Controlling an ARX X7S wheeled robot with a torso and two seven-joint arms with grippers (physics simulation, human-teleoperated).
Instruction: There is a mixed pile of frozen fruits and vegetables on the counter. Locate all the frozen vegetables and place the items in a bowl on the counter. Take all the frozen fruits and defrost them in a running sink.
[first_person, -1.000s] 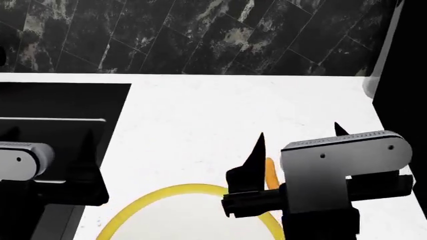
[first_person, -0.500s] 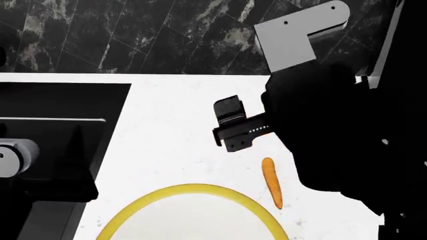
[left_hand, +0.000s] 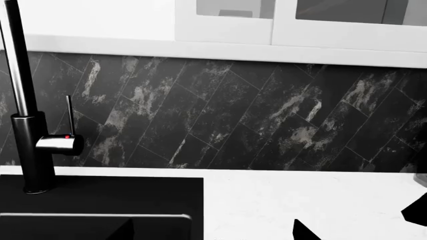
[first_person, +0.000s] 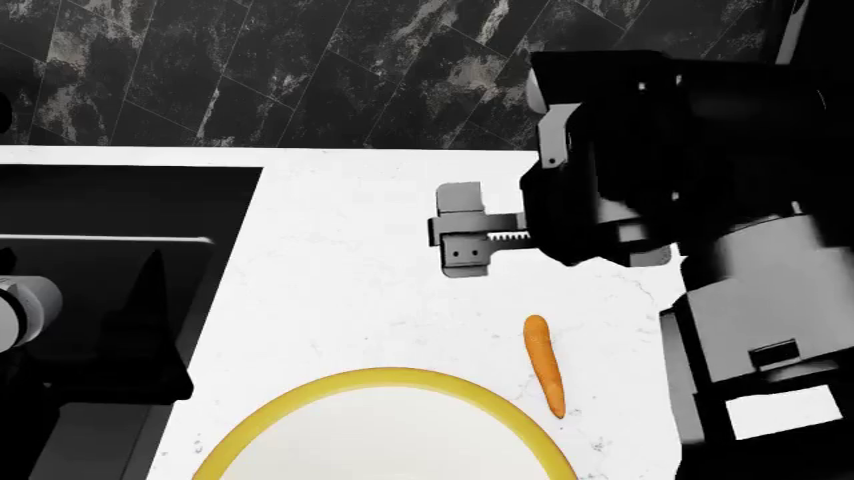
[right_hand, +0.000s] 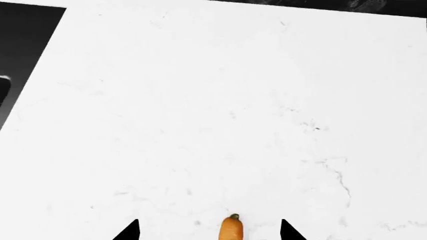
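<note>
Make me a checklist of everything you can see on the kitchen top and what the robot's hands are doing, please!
Surface: white counter with faint grey veins, bare apart from the items below.
Job's things: orange carrot lying flat on the counter, beside the bowl but outside its yellow rim; black sink at the left, faucet behind it, no water seen running.
Clutter: nothing seen.
Grippers: right pincer open, tips either side of the carrot's stem end, not touching it; left pincer shows only dark tips, holding nothing visible.
Cables: nothing seen.
Surroundings: dark marbled tile wall, white cabinets above.
</note>
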